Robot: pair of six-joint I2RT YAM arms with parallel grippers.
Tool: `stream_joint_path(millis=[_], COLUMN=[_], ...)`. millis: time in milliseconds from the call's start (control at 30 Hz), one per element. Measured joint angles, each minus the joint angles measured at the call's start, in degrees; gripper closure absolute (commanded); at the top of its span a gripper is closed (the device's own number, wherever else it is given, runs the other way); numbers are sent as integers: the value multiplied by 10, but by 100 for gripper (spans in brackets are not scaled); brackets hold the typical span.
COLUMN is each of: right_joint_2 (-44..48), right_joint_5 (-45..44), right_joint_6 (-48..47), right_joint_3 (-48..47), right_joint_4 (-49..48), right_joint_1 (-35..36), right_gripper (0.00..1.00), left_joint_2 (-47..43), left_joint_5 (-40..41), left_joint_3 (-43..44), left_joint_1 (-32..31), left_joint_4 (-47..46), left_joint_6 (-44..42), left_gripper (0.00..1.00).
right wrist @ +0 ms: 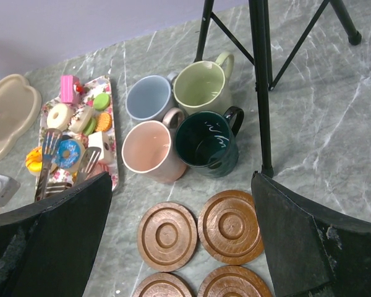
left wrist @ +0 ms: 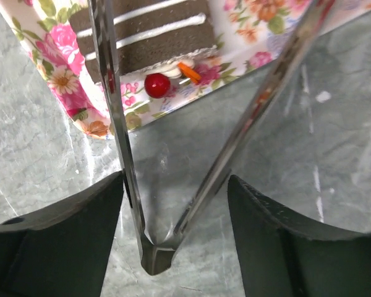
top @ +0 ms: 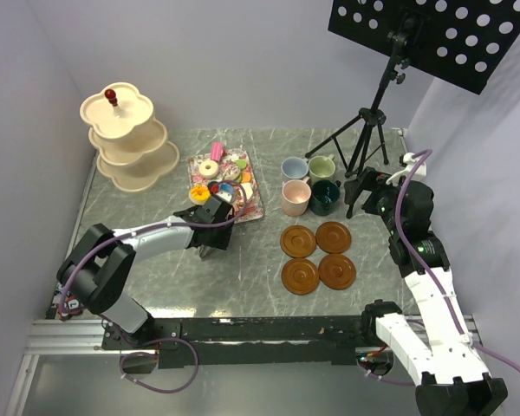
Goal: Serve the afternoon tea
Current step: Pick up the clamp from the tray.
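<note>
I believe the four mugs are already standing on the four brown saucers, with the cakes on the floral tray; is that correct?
Not quite. The top external view shows the four mugs grouped on the table behind the saucers, which are bare. The cakes are indeed on the floral tray.

4 mugs (right wrist: 179, 127), 4 saucers (top: 317, 256), 1 three-tier stand (top: 128, 139).

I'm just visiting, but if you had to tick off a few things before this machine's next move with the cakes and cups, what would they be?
1. Metal tongs sit between the left gripper fingers: ok.
2. Firm grip on the tongs: cannot tell.
3. Tong tips over the floral tray of cakes: ok.
4. Three-tier stand has free tiers: ok.
5. Four saucers bare, ready for mugs: ok.
6. Right gripper open, holding nothing: ok.
</note>
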State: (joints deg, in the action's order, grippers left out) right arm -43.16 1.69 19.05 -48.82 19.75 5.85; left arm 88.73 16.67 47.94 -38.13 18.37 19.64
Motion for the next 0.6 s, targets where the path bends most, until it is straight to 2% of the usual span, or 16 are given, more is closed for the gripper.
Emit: stream_joint_path(millis=[167,333,600], right_joint_2=[0,2,12], right_joint_5=[3,3,3], right_joint_6=[4,5,5], right_joint_3=[1,1,2], right_joint_4=[0,0,0], right_joint_1=[0,0,0], right_gripper=[0,0,0], left_joint_2=[12,2,-85], left_joint_5=[10,9,-4], left_joint_3=[0,18,60], left_joint_1=[-2,-4,-4], left_joint_4=[2,19,50], left_joint_6=[1,7,8], left_gripper=[43,45,50])
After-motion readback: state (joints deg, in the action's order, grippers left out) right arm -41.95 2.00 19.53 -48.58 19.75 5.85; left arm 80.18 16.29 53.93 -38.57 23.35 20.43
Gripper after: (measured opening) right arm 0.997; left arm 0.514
